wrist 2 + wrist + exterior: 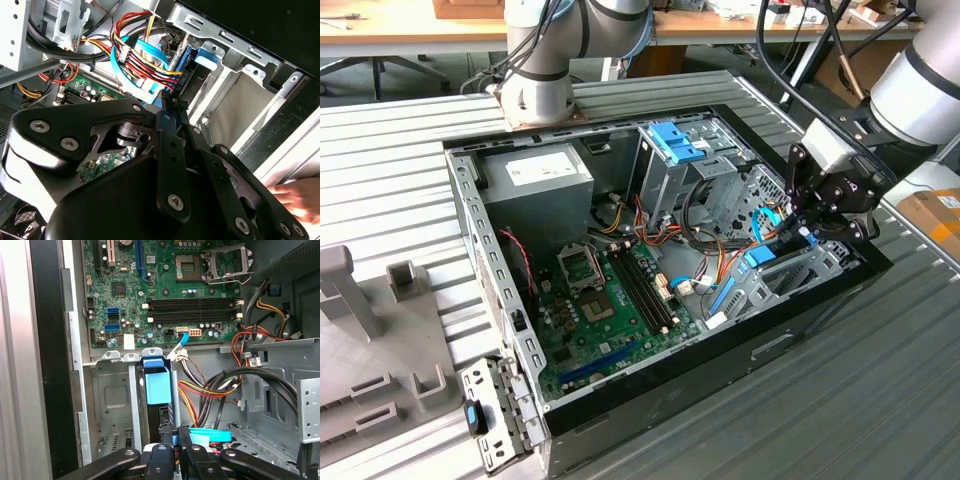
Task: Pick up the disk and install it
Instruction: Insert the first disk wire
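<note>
Has the disk [156, 387] standing on edge in the grey bay bracket [112, 395], at the exterior view's right of the open computer case [620, 400], just inside its side wall. Shows the blue end tab at the top of the slot and the black body lower down between the bracket's uprights. Pinches the disk's blue-railed edge with the gripper [174, 437], fingers drawn close together on either side of it, as both wrist views suggest. Looks like the pick-up is done and the seating is under way; cannot tell whether the disk is fully home or whether the loose cables [210, 385] beside it are plugged in. Places the green motherboard [610, 300] on the case floor to the exterior view's left of the bay, the tall grey cage with its blue latch [675, 140] farther back, and the power supply [535, 175] in the far left corner. Rests the case on a ribbed metal table [820, 420], with a separate grey bracket with a blue clip [485, 415] near the case's near left corner. Leaves wooden benches [410, 35] along the far side of the room.
</note>
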Tool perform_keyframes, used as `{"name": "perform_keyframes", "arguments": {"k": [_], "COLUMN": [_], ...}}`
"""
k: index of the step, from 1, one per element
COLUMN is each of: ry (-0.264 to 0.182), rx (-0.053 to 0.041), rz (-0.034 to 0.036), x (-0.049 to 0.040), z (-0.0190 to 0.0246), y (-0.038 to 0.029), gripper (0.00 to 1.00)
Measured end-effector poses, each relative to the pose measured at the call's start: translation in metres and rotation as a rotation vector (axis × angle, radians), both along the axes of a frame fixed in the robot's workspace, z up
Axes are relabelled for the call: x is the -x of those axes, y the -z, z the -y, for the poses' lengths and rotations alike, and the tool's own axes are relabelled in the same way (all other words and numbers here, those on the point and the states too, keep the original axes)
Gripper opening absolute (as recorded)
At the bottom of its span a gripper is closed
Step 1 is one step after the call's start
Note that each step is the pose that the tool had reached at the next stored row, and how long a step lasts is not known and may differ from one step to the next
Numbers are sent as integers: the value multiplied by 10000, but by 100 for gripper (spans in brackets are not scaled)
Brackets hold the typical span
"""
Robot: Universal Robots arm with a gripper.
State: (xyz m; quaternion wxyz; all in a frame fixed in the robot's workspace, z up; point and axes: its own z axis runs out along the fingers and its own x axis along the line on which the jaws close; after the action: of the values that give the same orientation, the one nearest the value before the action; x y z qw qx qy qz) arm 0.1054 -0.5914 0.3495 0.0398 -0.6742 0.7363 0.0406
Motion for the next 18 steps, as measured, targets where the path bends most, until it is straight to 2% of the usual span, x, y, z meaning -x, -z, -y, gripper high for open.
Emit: {"name": "perform_keyframes", "arguments": {"k": [5,6,8,10,14,15,17,18], "ry": [-96,-98,-101,-101,-101,-101,-102,-100], "rx": [0,-10,-28,-45,-199,-266,-458,-536], "rz": [0,1,0,1,1,2,3,3], "x": [-21,-22,-22,-22,-13,-5,-2,-1], "z": [0,6,52,60,62,62,70,95], "y": [4,7,14,17,18,19,18,19], "gripper": [16,16,16,16,16,16,16,16]}}
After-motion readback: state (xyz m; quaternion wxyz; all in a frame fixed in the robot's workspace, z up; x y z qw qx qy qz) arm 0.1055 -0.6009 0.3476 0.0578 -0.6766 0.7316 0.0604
